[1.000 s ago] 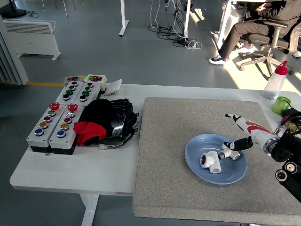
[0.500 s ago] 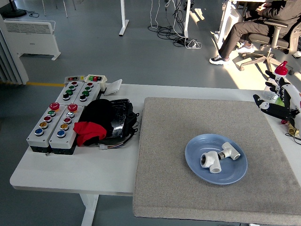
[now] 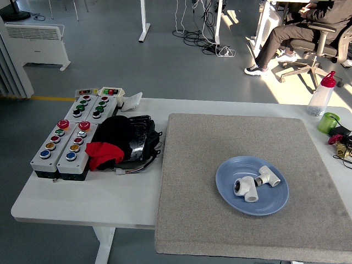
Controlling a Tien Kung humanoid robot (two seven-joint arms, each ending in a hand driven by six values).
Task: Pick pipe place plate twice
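Note:
A blue plate (image 3: 231,193) sits on the grey mat (image 3: 192,165) right of centre. Two white pipe fittings lie in it side by side: an elbow fitting (image 3: 245,188) on the left and a tee fitting (image 3: 268,176) on the right, close together. Neither robot hand shows in the head view.
Several button control boxes (image 3: 69,133) stand at the table's left, beside a black and red bundle of cloth (image 3: 118,142). A clear bottle with a red cap (image 3: 320,95) and a green cup (image 3: 329,122) stand at the far right. A person sits on a chair beyond the table.
The right hand let go of the tee fitting in the plate, rose toward the right edge, and has left the view. Both fittings stay in the plate.

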